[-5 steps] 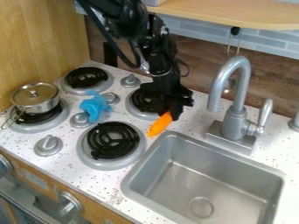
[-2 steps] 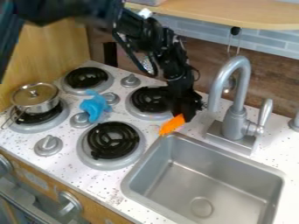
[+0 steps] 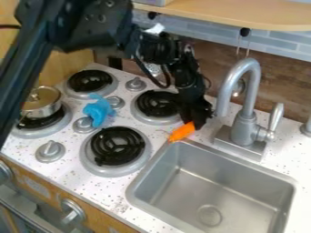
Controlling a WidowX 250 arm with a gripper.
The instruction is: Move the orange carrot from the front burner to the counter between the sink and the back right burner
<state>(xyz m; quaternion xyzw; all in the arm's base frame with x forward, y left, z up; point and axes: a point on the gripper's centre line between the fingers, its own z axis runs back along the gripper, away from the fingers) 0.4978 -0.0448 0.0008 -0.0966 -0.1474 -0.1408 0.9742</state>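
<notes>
The black gripper hangs low over the counter, just behind the sink's back left corner and left of the faucet. An orange object sticks out from its tip toward the lower left, its upper end hidden by the gripper, which is shut on it. The orange piece is right by the sink rim. A blue cloth-like item lies among the stove knobs, between the burners.
A lidded metal pot sits on the left burner, partly behind the arm. The tall faucet stands right of the gripper. Four-part stove coils lie to the left, and a wooden shelf overhangs the back.
The gripper has moved right with the orange object, from beside the back right burner to the sink's back left corner. The upper arm has swung lower, in front of the pot.
</notes>
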